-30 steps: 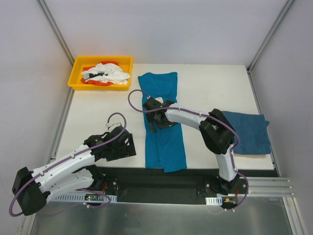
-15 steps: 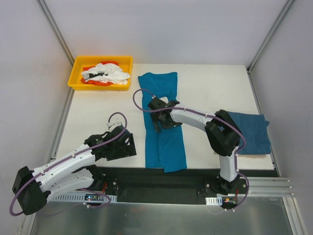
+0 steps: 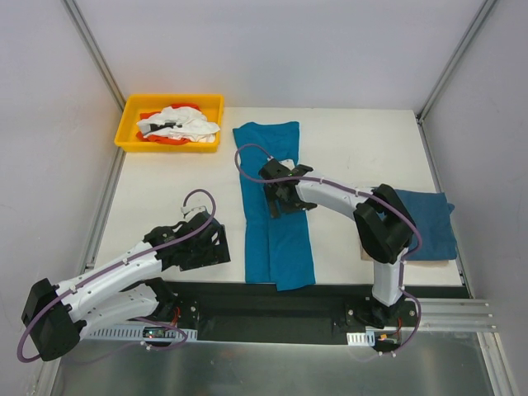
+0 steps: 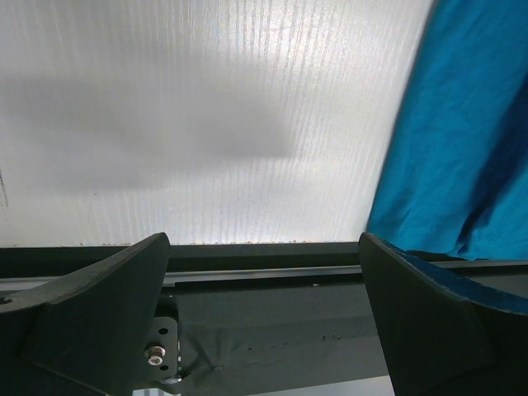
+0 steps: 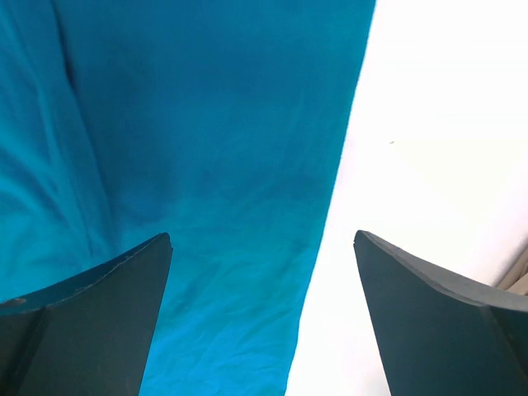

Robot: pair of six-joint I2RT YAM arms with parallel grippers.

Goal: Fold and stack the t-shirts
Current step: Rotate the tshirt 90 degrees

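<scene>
My right pincer (image 5: 262, 247) stands wide with nothing held, poised over the long teal t-shirt (image 3: 277, 243). From my wrist, one finger (image 5: 107, 289) lies over the cloth and the other over bare bench (image 3: 165, 194), with the shirt's right edge running between them. I cannot tell whether I touch the cloth. My left pincer (image 4: 262, 247) is also spread wide and empty, low at the bench's near edge, just left of that shirt's near end.

The shirt lies as a long strip down the bench's middle. A second folded t-shirt (image 3: 431, 224) rests at the right edge, behind my right arm. At the far left corner, a yellow bin (image 3: 125, 139) holds crumpled white and orange cloth (image 3: 180, 124).
</scene>
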